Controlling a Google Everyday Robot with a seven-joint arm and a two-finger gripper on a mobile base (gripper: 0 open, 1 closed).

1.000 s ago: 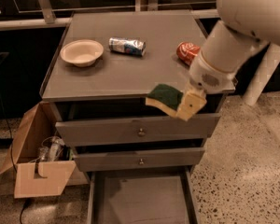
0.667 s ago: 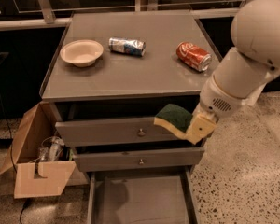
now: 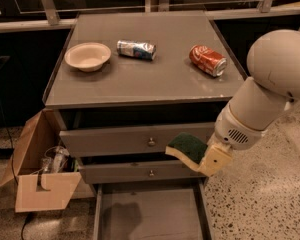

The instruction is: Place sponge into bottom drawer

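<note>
Holding the sponge (image 3: 186, 147) tight, the gripper (image 3: 206, 159) hangs above the right side of the open bottom drawer (image 3: 157, 219). The sponge is up in the air over that drawer, not inside it yet.

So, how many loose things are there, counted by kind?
Cans: 2, a blue can and a red can, on the cabinet top.
Bowl: 1, on the top too.
Sponge: 1, held in the gripper, above the open bottom drawer.
Total: 4.
</note>
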